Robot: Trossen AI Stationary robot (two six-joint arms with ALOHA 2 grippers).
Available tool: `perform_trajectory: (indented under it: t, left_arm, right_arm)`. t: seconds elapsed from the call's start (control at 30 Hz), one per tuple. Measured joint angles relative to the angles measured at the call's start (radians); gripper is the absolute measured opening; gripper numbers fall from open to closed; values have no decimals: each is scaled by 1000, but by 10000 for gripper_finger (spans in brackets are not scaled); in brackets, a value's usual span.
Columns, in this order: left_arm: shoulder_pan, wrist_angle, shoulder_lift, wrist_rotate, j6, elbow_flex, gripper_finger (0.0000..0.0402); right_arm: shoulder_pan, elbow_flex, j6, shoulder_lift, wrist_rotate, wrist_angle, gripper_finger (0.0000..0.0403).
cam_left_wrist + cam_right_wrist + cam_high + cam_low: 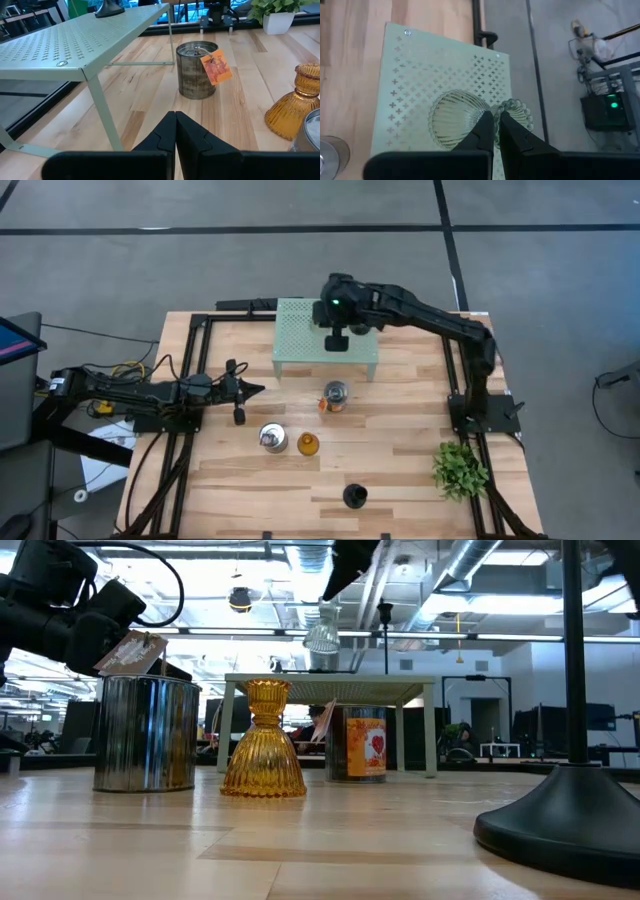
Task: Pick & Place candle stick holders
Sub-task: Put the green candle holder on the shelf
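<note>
- The right gripper [494, 131] is hanging over the pale green mesh stand [300, 340] at the back of the table [400, 480], its fingers nearly closed and pinching the beaded rim of the clear glass holder [462, 120].
- In the low view, that glass holder [322, 635] is sitting above the top of the stand [330, 683].
- A tall black holder [336, 340] is sitting on the stand, close by the right gripper [340, 318].
- The left gripper [255, 389] is waiting low over the table's left side, its fingers [165, 132] pressed together and holding nothing.
- The orange-and-silver tin [335, 396] is standing just in front of the stand.
- The silvery jar [271, 438] and the amber glass holder [307, 444] are standing side by side nearer the table's middle.
- The black stick holder with the round base [355, 497] is standing alone near the front edge.
- A leafy green plant [460, 470] is sitting at the table's right edge.
</note>
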Motion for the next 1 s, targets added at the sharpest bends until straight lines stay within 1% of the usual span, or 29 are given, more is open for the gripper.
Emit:
perform_trajectory:
  t: [0.13, 0.3, 0.37, 1.0]
  left_arm:
    - [0, 0, 0, 0, 0, 0, 8]
    - [0, 0, 0, 0, 0, 0, 8]
    - [0, 0, 0, 0, 0, 0, 8]
    - [0, 0, 0, 0, 0, 0, 8]
  right_arm:
    - [-18, 101, 0, 86, 0, -52, 0]
    - [-58, 164, 6, 147, 18, -115, 0]
    - [-75, 170, 13, 160, 32, -131, 0]
    - [-146, 173, 57, 171, 12, -152, 0]
